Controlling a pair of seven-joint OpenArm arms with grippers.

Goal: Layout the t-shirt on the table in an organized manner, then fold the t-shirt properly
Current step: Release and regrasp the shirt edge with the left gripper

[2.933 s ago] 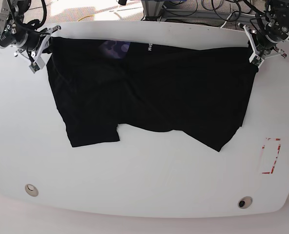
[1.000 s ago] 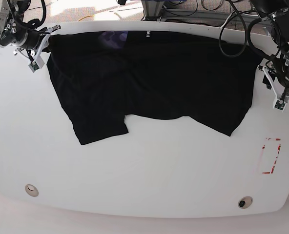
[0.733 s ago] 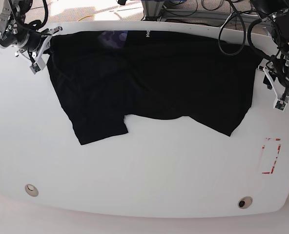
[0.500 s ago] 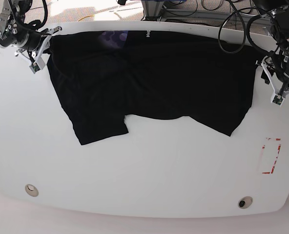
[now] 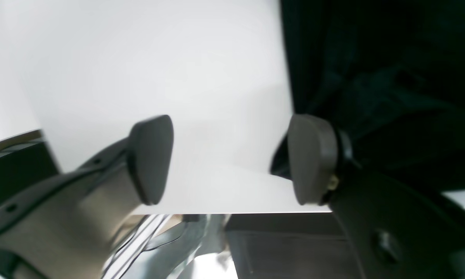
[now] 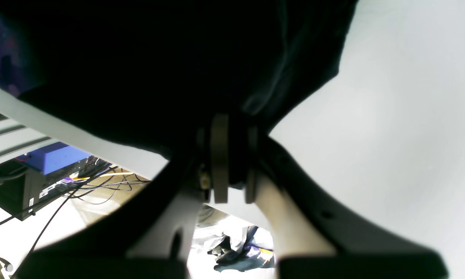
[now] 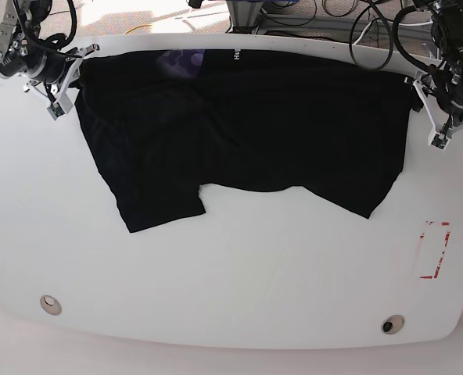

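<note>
The black cloth t-shirt (image 7: 239, 129) lay spread along the far side of the smooth white tabletop (image 7: 239, 273), one sleeve pointing toward me. The right gripper (image 6: 228, 170) was pinched tight on the shirt's corner — cloth bunched between its pads. The left gripper (image 5: 232, 162) stood wide apart, holding nothing — one pad (image 5: 312, 162) beside the shirt's edge.
</note>
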